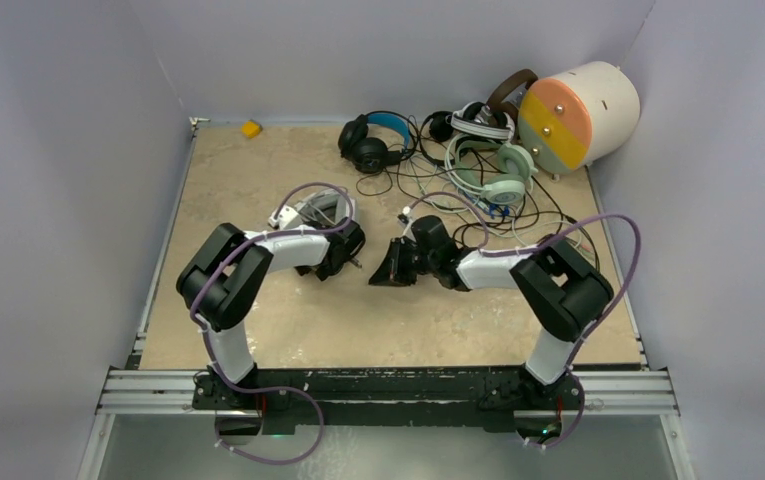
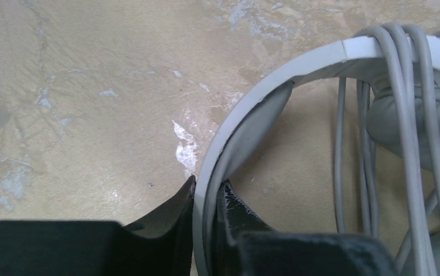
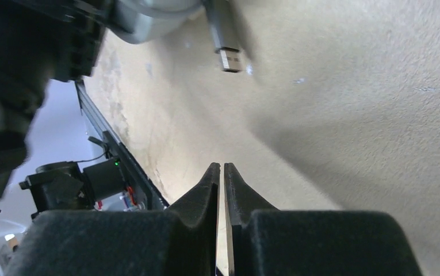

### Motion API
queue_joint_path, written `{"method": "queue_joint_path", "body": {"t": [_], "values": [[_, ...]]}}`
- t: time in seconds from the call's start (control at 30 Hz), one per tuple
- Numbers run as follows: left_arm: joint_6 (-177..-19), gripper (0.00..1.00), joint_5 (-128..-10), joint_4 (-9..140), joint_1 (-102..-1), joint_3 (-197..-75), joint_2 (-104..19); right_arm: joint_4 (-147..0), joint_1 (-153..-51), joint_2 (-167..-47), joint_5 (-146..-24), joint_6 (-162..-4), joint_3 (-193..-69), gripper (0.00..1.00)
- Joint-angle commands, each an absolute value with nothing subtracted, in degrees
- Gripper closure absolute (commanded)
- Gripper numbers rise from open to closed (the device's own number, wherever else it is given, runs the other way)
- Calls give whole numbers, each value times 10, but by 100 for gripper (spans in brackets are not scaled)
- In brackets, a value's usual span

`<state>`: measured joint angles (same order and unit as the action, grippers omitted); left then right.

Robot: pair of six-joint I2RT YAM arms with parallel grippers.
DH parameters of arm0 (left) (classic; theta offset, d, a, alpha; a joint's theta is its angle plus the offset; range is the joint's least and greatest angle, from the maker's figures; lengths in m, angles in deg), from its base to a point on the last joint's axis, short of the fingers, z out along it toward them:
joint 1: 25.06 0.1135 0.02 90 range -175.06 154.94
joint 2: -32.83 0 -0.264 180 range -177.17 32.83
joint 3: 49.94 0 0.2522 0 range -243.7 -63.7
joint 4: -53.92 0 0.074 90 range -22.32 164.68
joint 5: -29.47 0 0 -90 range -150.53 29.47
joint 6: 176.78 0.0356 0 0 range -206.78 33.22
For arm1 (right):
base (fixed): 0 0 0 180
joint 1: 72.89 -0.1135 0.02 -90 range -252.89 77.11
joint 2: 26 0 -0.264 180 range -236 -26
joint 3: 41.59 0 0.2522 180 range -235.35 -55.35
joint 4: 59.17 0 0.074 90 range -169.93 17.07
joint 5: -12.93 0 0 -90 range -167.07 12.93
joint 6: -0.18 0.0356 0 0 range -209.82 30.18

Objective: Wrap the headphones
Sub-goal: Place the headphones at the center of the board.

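- left gripper (image 2: 206, 187) is clamped on the headband of the white-grey headphones (image 1: 313, 207), which sit left of centre on the table (image 1: 258, 330).
- its cable (image 2: 404, 86) already runs in several turns over the headband, so this set looks mostly wrapped.
- the plug (image 3: 227, 54) hangs free in the air between the two arms, so the cable end seems yet to be tucked.
- right gripper (image 3: 222, 169), near the middle, has its jaws together on nothing and points toward that plug.
- from the back centre to the back right, the blue-banded black set (image 1: 373, 140), the black-and-white set (image 1: 480, 120), the mint-green set (image 1: 498, 170) and the brown set (image 1: 508, 88) lie in a tangle of loose cables beside the cream cylinder (image 1: 578, 112); by my reading these four are left to do.
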<state>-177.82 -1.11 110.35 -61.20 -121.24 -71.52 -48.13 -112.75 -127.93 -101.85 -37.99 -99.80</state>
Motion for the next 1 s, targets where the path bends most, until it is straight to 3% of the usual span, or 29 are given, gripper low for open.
{"method": "queue_joint_path", "body": {"t": [0.0, 0.1, 0.17, 0.5, 0.8, 0.97], "values": [[-1783, 79, -9, 1181, -608, -1213, -700, -522, -1131, -1219, -977, -422, -997, 92], [-1773, 56, -13, 1181, -608, -1213, -680, -534, -1131, -1200, -967, -431, -995, 91], [-1764, 46, -15, 1180, -608, -1212, -671, -542, -1131, -1189, -961, -434, -995, 91], [-1680, 23, -38, 1173, -608, -1228, -567, -606, -1131, -1122, -918, -470, -999, 91], [-1587, 17, -97, 1174, -608, -1265, -451, -641, -1131, -1070, -903, -494, -998, 91], [-1448, 15, -186, 1158, -608, -1310, -402, -697, -1131, -1022, -888, -554, -1010, 90]]}}
